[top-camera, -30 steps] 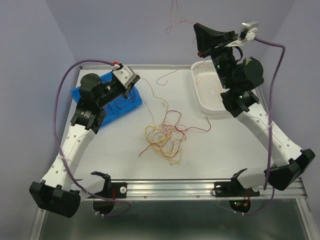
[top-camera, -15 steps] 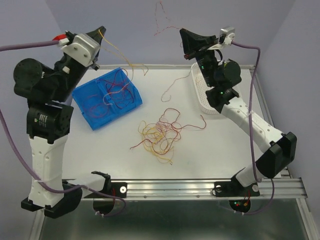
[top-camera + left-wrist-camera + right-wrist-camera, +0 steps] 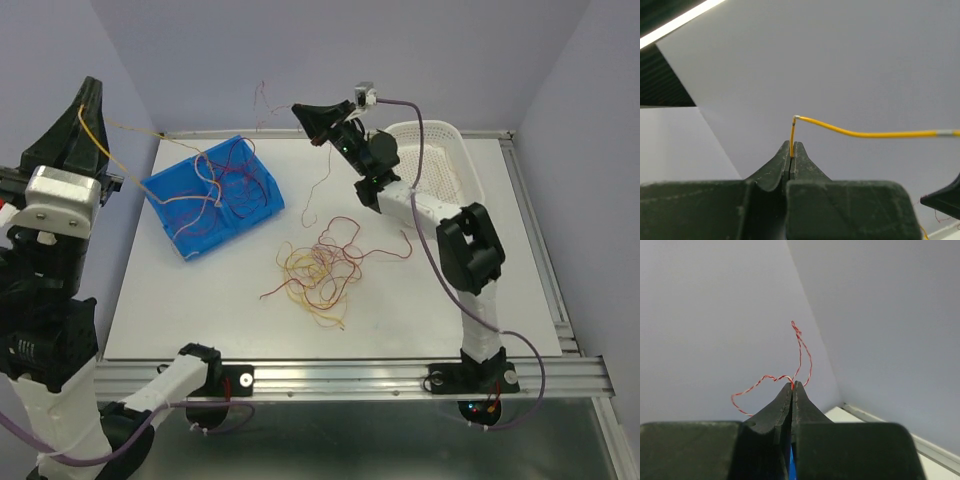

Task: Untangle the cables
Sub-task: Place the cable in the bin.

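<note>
High over the table (image 3: 200, 290), our left gripper (image 3: 791, 150) is clamped on a yellow wire (image 3: 865, 134) and our right gripper (image 3: 792, 388) on a red wire (image 3: 801, 347). Most cables (image 3: 320, 268) lie tangled mid-table. We judge this the strand-pulling step; next, bring the red wire left to the blue tray and let it go.

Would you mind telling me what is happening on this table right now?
It is an untangling job. The left fingers, high at the left, are shut on a yellow strand; the right fingers, near the far edge, pinch a red strand. A mixed tangle lies mid-table, and other strands sit in the blue tray.
</note>
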